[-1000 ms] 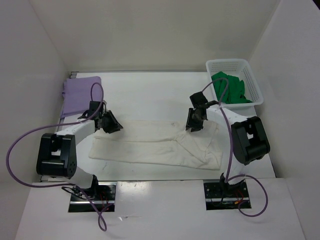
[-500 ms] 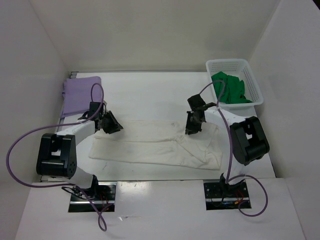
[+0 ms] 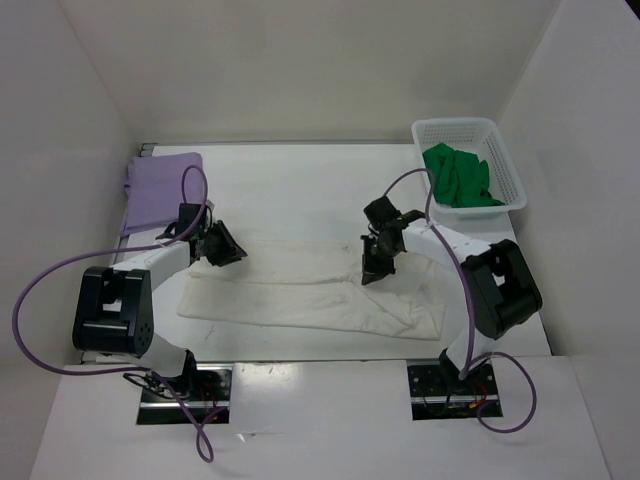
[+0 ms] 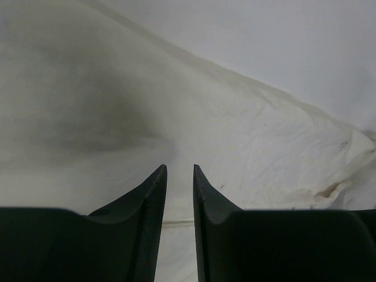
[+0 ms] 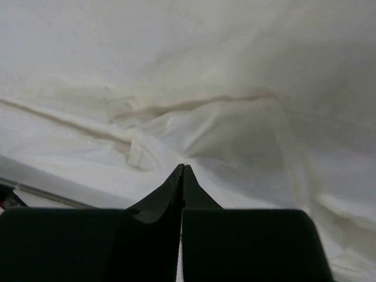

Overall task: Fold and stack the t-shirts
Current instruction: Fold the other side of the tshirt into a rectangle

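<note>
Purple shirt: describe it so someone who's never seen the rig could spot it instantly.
Start at the white table and go to its far-left corner. The purple shirt lies there folded flat, apart from the cream shirt spread mid-table. It is the only lavender item; the green shirt sits in the basket at far right.

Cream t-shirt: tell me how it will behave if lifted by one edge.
The cream t-shirt will likely drape and sag, since it lies flat with soft creases. It probably weighs little, being thin cloth. Pushed, it would likely bunch rather than slide, as its wrinkled right end suggests.
</note>
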